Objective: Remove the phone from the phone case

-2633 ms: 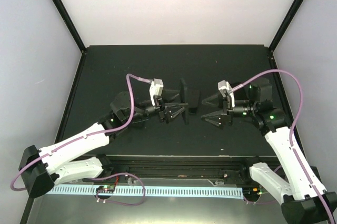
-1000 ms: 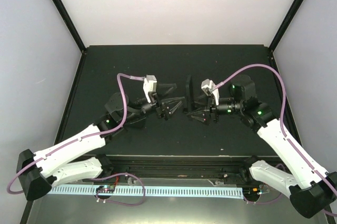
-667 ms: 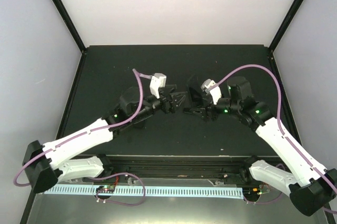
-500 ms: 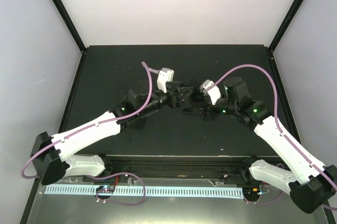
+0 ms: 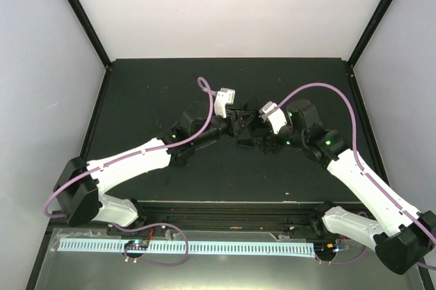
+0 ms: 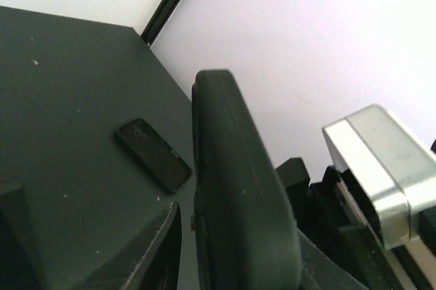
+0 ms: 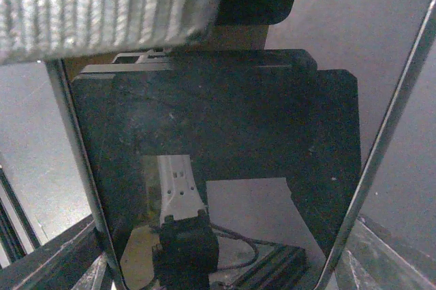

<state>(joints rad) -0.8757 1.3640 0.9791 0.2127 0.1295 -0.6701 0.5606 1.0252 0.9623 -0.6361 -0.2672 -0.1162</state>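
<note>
Your two arms meet nose to nose over the middle of the table, well clear of every edge, and they crowd the work so tightly that the overhead view hides it behind their wrists. The left claw has the phone case standing on edge between its fingers. A thin gap shows beside the near finger, and the other finger is hidden behind the case, so you cannot tell whether that claw is clenched yet. The right claw is clenched across the phone, whose glossy screen fills its wrist view and mirrors the arm. A braided cable sleeve hangs across the top of that view. Beyond the case, a small dark slab lies flat on the table, apart from both claws. The right arm's pale camera housing sits just beside the case.
</note>
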